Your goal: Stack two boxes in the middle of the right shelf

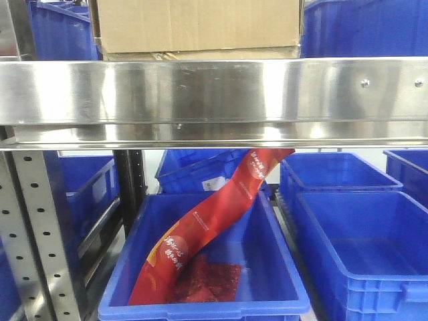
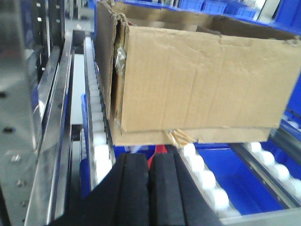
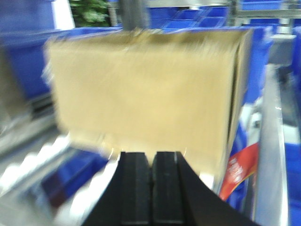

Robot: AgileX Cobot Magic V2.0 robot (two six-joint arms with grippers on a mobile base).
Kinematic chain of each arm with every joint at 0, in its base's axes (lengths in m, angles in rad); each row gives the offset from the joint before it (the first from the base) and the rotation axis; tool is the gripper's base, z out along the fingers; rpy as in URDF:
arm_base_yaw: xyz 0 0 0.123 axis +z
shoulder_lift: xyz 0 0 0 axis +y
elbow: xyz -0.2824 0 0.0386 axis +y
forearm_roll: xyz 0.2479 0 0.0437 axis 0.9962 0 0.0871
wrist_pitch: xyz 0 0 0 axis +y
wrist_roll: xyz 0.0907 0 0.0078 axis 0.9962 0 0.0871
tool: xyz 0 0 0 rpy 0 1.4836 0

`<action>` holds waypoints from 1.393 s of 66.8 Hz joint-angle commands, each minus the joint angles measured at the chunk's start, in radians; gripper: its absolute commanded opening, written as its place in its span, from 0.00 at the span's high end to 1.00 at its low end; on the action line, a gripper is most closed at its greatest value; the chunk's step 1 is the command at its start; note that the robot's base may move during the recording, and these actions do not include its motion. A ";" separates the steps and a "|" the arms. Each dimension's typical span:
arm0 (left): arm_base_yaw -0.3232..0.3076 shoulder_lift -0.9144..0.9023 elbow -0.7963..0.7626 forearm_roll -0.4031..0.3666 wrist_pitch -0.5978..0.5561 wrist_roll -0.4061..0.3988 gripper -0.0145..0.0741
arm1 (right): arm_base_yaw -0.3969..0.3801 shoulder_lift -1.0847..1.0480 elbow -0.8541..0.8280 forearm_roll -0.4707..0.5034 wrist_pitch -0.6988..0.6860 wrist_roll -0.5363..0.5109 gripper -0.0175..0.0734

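1. Blue plastic bins [image 1: 374,221] fill the background behind and below a steel rack; the shelf [image 1: 214,93] shows as a broad, reflective front rail across the front view, with a perforated grey upright [image 1: 40,241] at lower left.
2. On that shelf sits the large box [image 1: 197,23], creased brown cardboard, stacked on the thin flat box [image 1: 200,53], whose edge shows just beneath it.
3. From the left wrist view, the large box [image 2: 197,80] rests on the thin flat box [image 2: 141,137], which lies on white rollers [image 2: 202,176]; a yellowish tape scrap [image 2: 181,136] pokes out at the lower edge.
4. The left tool [image 2: 149,188] sits just in front of the stack, its black pads pressed together on nothing.
5. The right tool [image 3: 151,188] is likewise clenched and empty, close to the large box [image 3: 146,89], which is blurred in this view.
6. Below the shelf, a red packet [image 1: 214,221] leans across one bin [image 1: 281,281].
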State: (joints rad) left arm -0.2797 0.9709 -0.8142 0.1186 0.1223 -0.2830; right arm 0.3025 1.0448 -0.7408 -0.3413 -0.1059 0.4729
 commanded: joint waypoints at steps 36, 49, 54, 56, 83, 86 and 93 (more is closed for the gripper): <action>-0.005 -0.408 0.166 -0.001 -0.042 -0.004 0.96 | -0.002 -0.279 0.124 -0.010 -0.058 -0.004 0.99; -0.005 -0.408 0.166 -0.001 -0.042 -0.004 0.96 | -0.002 -0.277 0.124 -0.010 -0.060 -0.004 0.99; -0.005 -0.408 0.166 -0.001 -0.042 -0.004 0.96 | 0.000 -0.283 0.124 0.009 -0.040 -0.004 0.99; -0.005 -0.408 0.166 -0.001 -0.042 -0.004 0.96 | -0.002 -0.293 0.124 0.036 -0.021 -0.004 0.99; -0.005 -0.408 0.166 -0.001 -0.042 -0.004 0.96 | -0.253 -0.652 0.408 0.270 0.068 -0.381 0.99; -0.005 -0.408 0.166 -0.001 -0.042 -0.004 0.96 | -0.297 -0.700 0.453 0.270 0.070 -0.381 0.99; -0.005 -0.408 0.166 -0.001 -0.042 -0.004 0.96 | -0.356 -0.808 0.543 0.277 0.070 -0.381 0.99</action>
State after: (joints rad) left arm -0.2797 0.5696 -0.6511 0.1186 0.0997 -0.2850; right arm -0.0184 0.3088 -0.2544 -0.0766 -0.0126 0.1030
